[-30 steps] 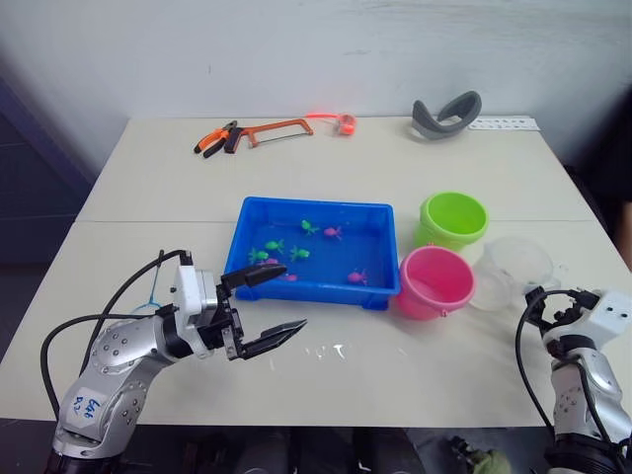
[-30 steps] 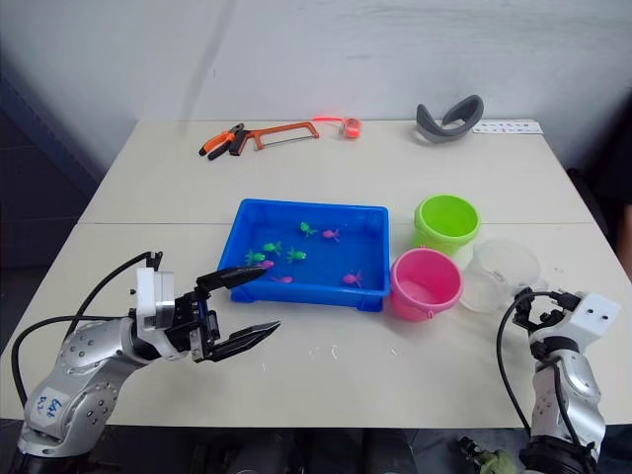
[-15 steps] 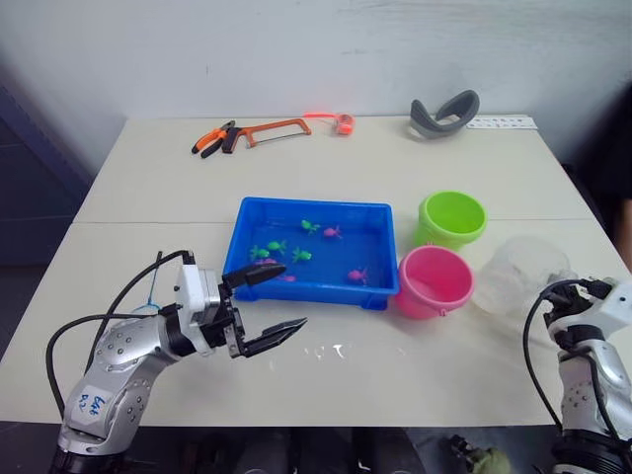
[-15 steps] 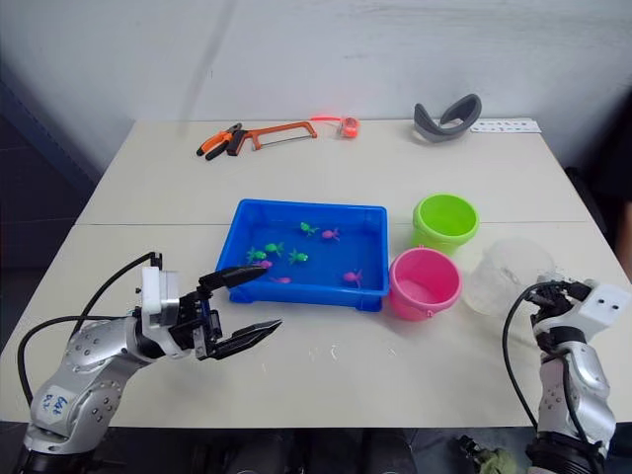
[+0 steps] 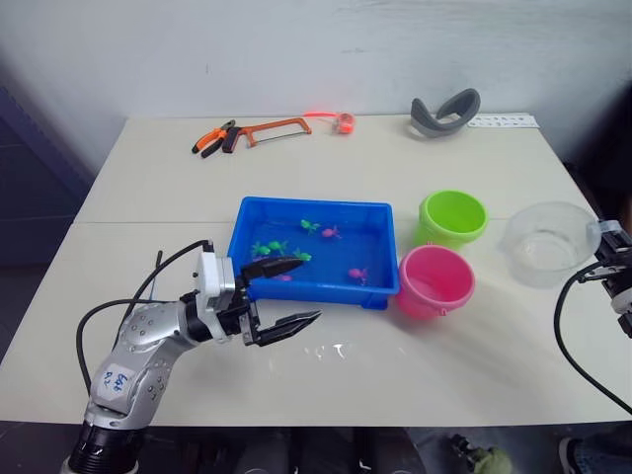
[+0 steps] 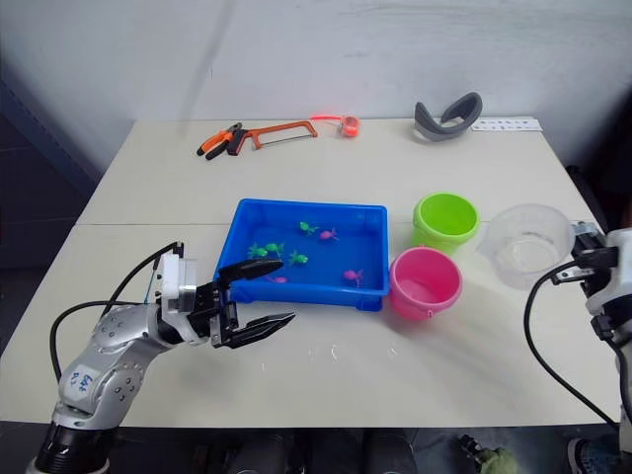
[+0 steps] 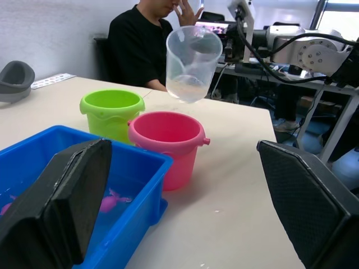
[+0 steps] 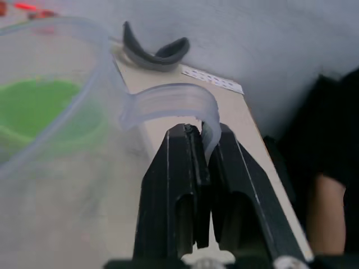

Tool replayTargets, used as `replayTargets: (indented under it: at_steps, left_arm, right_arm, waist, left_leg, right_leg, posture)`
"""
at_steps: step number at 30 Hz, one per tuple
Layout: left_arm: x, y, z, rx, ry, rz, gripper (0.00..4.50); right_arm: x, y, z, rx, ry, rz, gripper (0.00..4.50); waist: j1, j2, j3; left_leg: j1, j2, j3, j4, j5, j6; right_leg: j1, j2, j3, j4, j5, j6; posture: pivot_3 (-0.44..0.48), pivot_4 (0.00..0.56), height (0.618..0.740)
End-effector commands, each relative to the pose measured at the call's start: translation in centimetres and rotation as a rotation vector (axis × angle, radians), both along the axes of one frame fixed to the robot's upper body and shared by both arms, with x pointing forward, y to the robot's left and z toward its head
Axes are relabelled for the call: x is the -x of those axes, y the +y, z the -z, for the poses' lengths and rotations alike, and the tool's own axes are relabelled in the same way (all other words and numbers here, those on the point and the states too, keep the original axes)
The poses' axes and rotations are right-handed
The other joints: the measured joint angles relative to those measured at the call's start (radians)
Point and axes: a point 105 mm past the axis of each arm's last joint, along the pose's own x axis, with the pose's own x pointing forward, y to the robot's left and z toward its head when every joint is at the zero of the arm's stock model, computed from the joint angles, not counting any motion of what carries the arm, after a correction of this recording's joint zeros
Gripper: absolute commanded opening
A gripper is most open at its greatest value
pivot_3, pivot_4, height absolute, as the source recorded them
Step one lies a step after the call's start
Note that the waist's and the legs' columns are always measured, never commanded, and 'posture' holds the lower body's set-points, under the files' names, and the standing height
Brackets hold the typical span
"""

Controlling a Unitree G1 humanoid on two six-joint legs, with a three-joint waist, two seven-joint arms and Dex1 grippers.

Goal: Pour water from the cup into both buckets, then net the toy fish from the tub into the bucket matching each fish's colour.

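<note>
Left gripper (image 5: 281,296) sits low at the lower left of the frame, its two black fingers spread wide with nothing between them, one tip over the near left corner of the tub (image 5: 259,212) and the other over bare table (image 5: 148,178). Just right of it, the blue tub holds water and a scatter of toy fish (image 5: 310,226), green and pink together, so none has been netted from what I can see; I cannot make out the net with any certainty. Up at the top of the frame, well apart from the work, lie an orange hacksaw (image 5: 267,128) and a grey curved piece (image 5: 446,112). Right of the tub stand the buckets, touching or nearly so: the pink bucket (image 5: 434,281) in front, close against the tub's right corner, and the green bucket (image 5: 453,218) behind it. I cannot tell whether either has water in it. At the far right edge the right gripper (image 8: 201,140) is clamped tight on the handle of the cup (image 5: 548,242), which hangs in the air, roughly upright, to the right of the green bucket and off the table. A little water seems to sit in its bottom in the left wrist view. I'd judge the job is at its very start: the cup is lifted, pouring into both buckets is yet to come, and all the sorting of fish remains.
</note>
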Motion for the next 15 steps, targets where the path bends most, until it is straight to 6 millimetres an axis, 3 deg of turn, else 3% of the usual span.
replayTargets:
  at_steps: [1, 15]
  left_arm:
    - [0.0, -1.1, -0.6, 0.023, 0.006, 0.052, 4.50]
    - [-0.5, -3.4, -1.1, 0.029, 0.026, 0.088, 4.50]
  right_arm:
    - [0.4, 2.1, -2.3, 0.220, -0.074, -0.035, 0.07]
    - [-0.2, 3.8, -1.7, 0.560, -0.135, -0.030, 0.07]
  waist:
    - [0.007, 0.000, 0.000]
    - [0.017, -0.001, 0.001]
  left_leg:
    - [0.000, 0.000, 0.000, 0.000, 0.000, 0.000]
    - [0.000, 0.001, 0.000, 0.000, 0.002, -0.003]
  right_leg:
    - [0.000, 0.000, 0.000, 0.000, 0.000, 0.000]
    - [0.000, 0.010, 0.002, 0.000, 0.000, 0.001]
  posture:
    - [0.000, 0.150, 0.740]
    - [0.000, 0.150, 0.740]
